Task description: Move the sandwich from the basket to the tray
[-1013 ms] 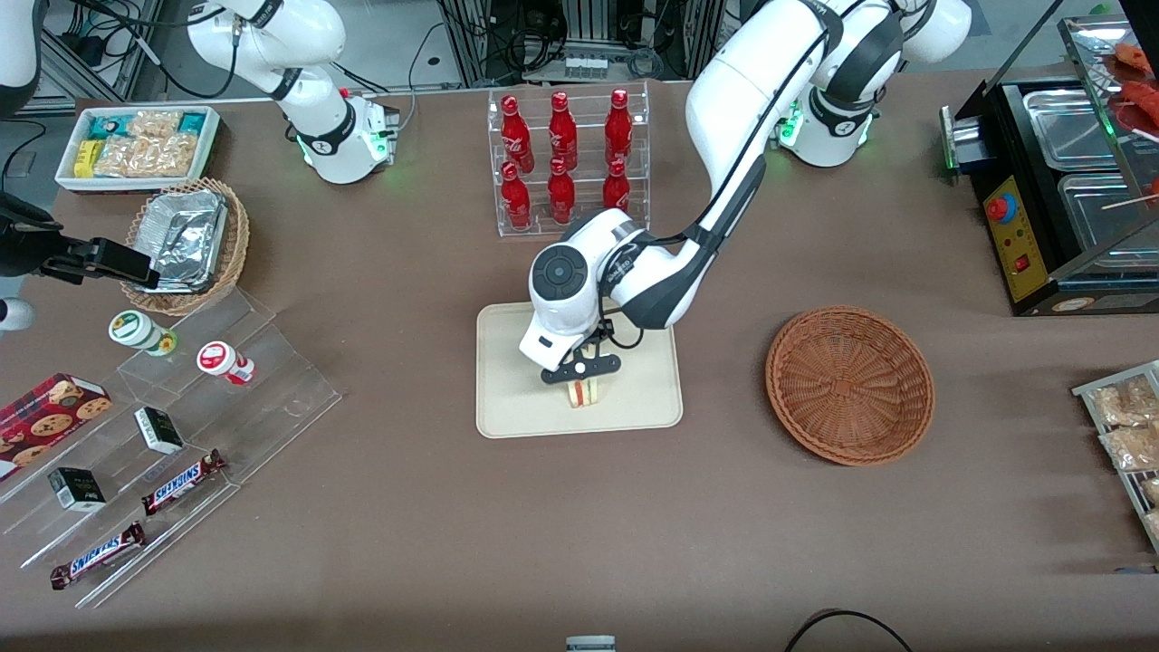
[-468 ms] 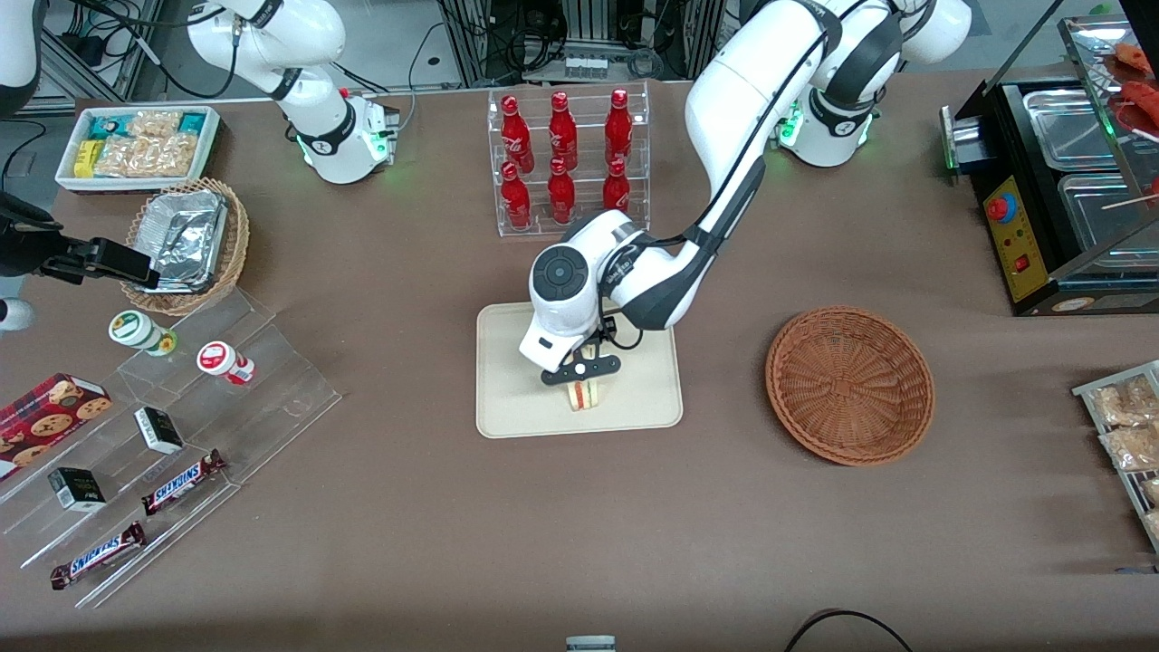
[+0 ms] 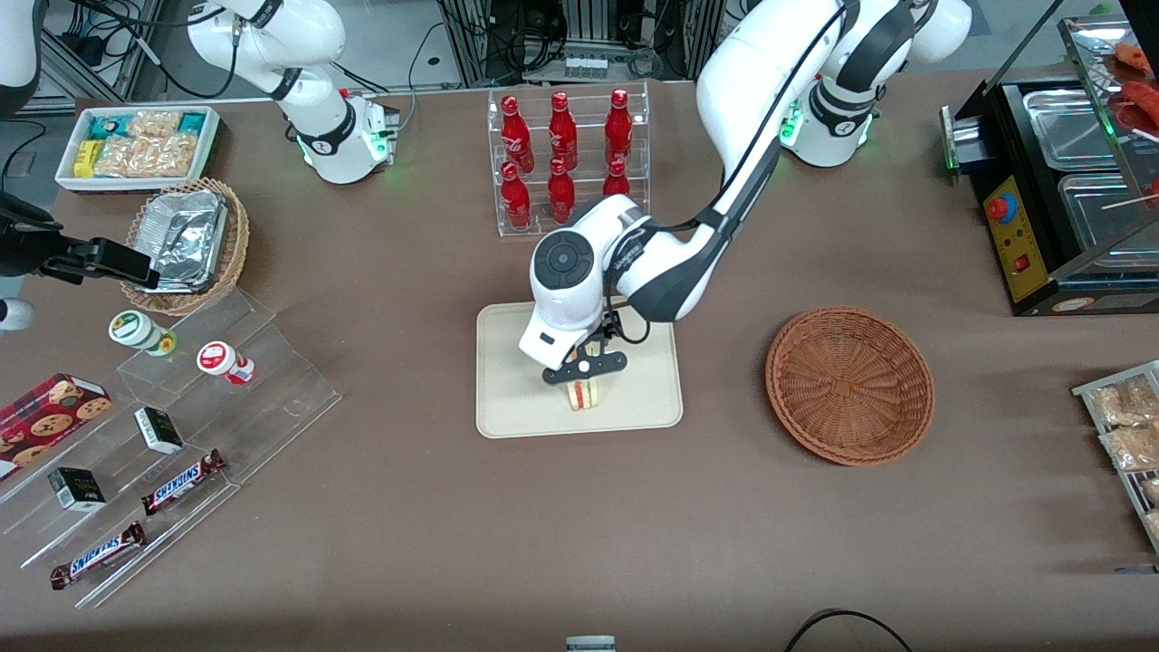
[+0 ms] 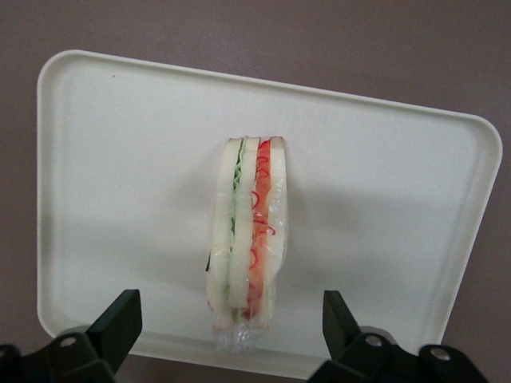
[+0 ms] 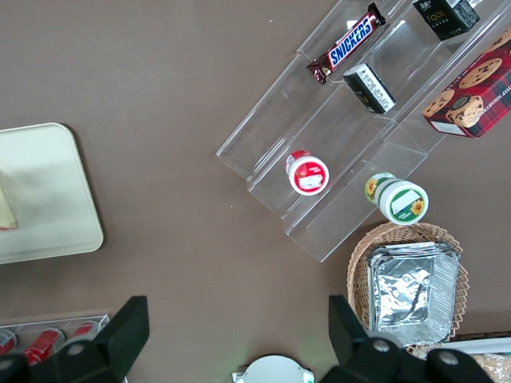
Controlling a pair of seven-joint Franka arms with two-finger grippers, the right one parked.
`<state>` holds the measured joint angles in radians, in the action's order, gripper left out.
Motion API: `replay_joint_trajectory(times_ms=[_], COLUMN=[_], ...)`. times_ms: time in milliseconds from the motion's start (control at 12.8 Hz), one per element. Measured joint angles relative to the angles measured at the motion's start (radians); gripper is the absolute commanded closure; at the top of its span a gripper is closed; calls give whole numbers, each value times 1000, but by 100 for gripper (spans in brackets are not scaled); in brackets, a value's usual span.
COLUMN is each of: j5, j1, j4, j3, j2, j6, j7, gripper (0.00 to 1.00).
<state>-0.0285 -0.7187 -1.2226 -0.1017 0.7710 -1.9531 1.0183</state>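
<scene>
The wrist view shows the pincer (image 4: 231,335) wide open, straddling the sandwich (image 4: 246,239) untouched on the tray (image 4: 383,199).

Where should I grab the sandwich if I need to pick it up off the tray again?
Grip the sandwich across its two flat bread faces, coming straight down from above. It stands on edge on the tray with its striped filling edge up, so the bread faces are the broad parallel sides. The gripper hangs open above it, one finger on each side, so it seems lined up for that.
</scene>
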Motion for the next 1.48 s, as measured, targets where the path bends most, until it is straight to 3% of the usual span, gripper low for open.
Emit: replay_joint_trajectory(times_ms=[468,701,1091,1481], j5=[-1,-2,-2,-1], j1=[2,4,97,226], j4=[1,-7,-74,-204], j3=[13,81,107,109], j2=[-83,-128,-212,-348], j6=[114,180,194,224], j7=[-103,-137,-281,-537], gripper=[0,0,0,0])
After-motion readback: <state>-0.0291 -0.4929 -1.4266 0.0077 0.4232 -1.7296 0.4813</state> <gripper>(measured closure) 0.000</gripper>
